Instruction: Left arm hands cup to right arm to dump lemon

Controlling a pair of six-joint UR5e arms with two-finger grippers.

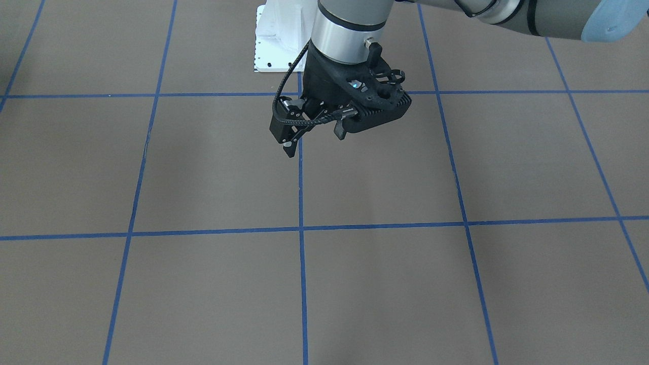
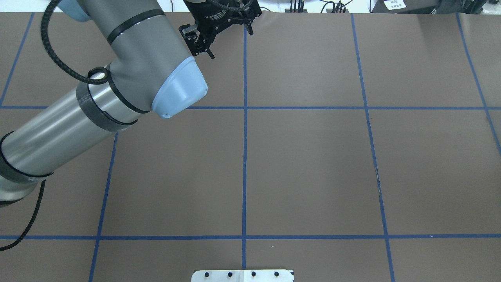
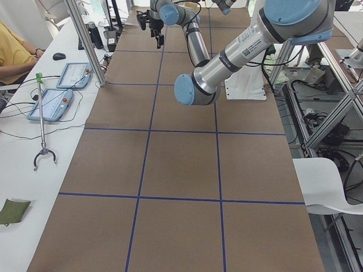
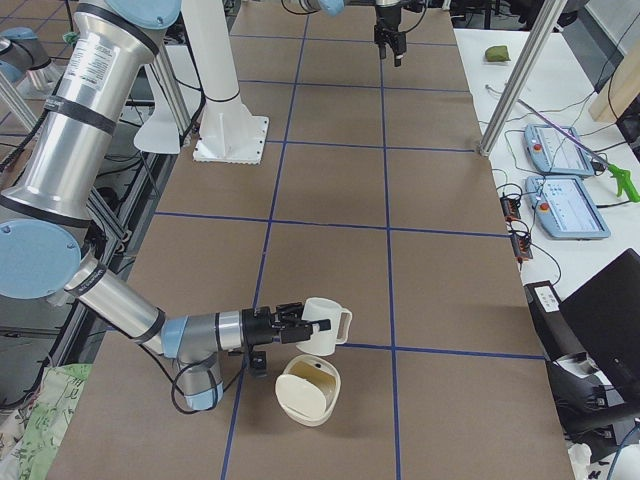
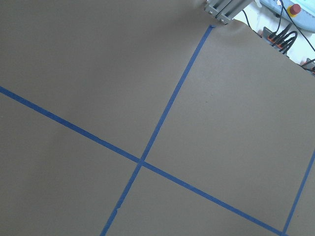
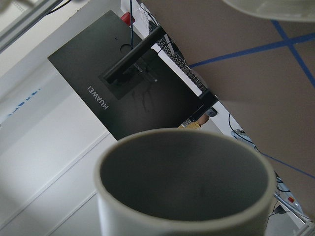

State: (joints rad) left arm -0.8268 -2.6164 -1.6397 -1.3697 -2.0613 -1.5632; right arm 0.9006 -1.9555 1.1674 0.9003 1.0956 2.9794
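In the exterior right view the near right arm's gripper (image 4: 292, 326) is against the off-white cup (image 4: 322, 326) and holds it above the table, handle pointing away from the arm. I cannot tell its jaw state from that view. Just in front of the cup stands a cream bowl (image 4: 306, 402) with a cream lid tilted (image 4: 318, 372) in its opening. The right wrist view shows the cup's mouth (image 6: 184, 182), grey and empty, with the bowl's rim (image 6: 270, 6) at the top. The left gripper (image 1: 314, 142) hangs open and empty over the table's middle line; it also shows in the overhead view (image 2: 229, 41).
The white base plate (image 1: 276, 45) (image 2: 242, 275) sits at the robot's edge. Metal posts (image 4: 520, 80), tablets (image 4: 565, 205) and a black monitor (image 4: 600, 330) line the operators' side. A person (image 3: 14, 54) sits at the side table. Blue tape lines cross the brown table (image 5: 142, 161).
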